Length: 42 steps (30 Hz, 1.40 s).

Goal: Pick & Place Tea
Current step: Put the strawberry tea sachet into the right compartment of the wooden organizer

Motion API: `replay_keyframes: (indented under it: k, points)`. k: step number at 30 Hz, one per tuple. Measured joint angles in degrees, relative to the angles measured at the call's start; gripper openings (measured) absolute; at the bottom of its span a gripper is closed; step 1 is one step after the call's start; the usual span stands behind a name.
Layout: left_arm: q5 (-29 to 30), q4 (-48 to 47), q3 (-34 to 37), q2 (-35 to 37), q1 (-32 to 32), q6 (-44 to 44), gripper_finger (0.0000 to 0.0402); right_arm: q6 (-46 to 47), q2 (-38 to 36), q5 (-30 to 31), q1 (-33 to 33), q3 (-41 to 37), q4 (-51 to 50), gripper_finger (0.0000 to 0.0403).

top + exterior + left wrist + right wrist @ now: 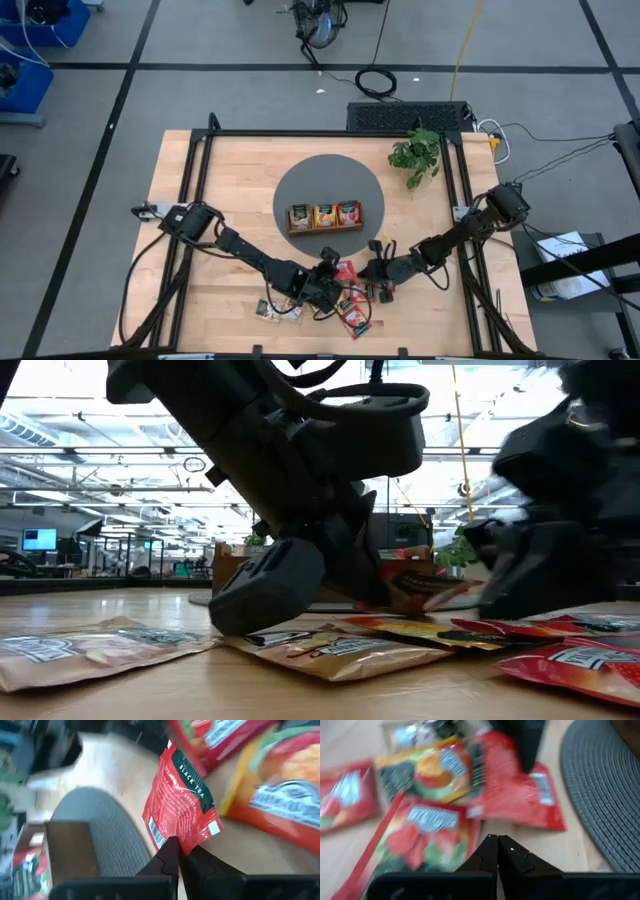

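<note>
Near the table's six o'clock edge, in the high view, the tea sachets [345,300] lie in a loose heap, red and orange-yellow ones overlapping, with two more sachets [272,312] apart at about eight o'clock of the heap. One red sachet [181,805] is pinched by its corner between the fingers of the left gripper [327,283]; the left wrist view shows the jaws clamped on that corner, the label side facing the camera. You hold it by very little material, so lift slowly and keep the wrist level; a fast swing would likely peel the corner out of the pinch.

At twelve o'clock of the heap stands the wooden tray [325,216], on a round grey mat [300,185], its three compartments each already holding sachets. Judging by colour, your red sachet belongs in the red compartment at the tray's three o'clock end; bring it in upright, edge first, and let go only once its lower edge is between the walls.

The right gripper [383,271] sits low at two o'clock of the heap, its fingers together on nothing, as the right wrist view shows. Keep it where it is, or draw it towards four o'clock, so the two arms do not cross as you carry the sachet to the tray.

A potted plant [417,153] stands at the mat's two o'clock, clear of your path.
</note>
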<state>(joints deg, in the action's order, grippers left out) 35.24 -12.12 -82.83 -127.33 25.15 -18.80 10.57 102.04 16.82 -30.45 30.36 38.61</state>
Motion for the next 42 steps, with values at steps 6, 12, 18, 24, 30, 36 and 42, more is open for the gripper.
replay_keyframes:
  k: [6, 12, 18, 24, 30, 36, 42]
  points:
    - [0.90, -3.72, 0.27, 6.00, -0.22, 8.70, 0.0006, -10.16, -7.60, 16.05, -6.76, -0.10, -7.10, 0.0001]
    - [-4.07, -1.05, 0.13, 11.76, -0.81, 15.47, 0.0004, -17.26, -14.25, 26.05, -11.09, 0.01, -4.93, 0.0007]
    - [-6.12, 0.55, 0.02, 13.47, -1.22, 19.45, 0.0004, -15.98, -17.74, 29.60, -11.24, 0.01, -3.27, 0.0073]
    - [-6.28, 0.15, 0.00, 13.49, -1.27, 20.06, 0.0004, -15.93, -17.83, 29.64, -11.18, 0.01, -0.29, 0.0162]
    - [-6.29, 0.17, 0.00, 13.49, -1.74, 20.49, 0.0005, -16.26, -17.83, 28.43, -9.70, 0.01, 1.52, 0.0189]
    - [-6.23, 0.89, 0.00, 13.49, -2.43, 20.67, 0.0007, -13.61, -17.83, 19.31, -5.41, 0.03, 2.12, 0.0138]
    - [-6.34, 1.27, -0.02, 13.15, -2.36, 20.43, 0.0008, -15.91, -17.83, 10.67, -2.60, 0.03, 3.54, 0.0023]
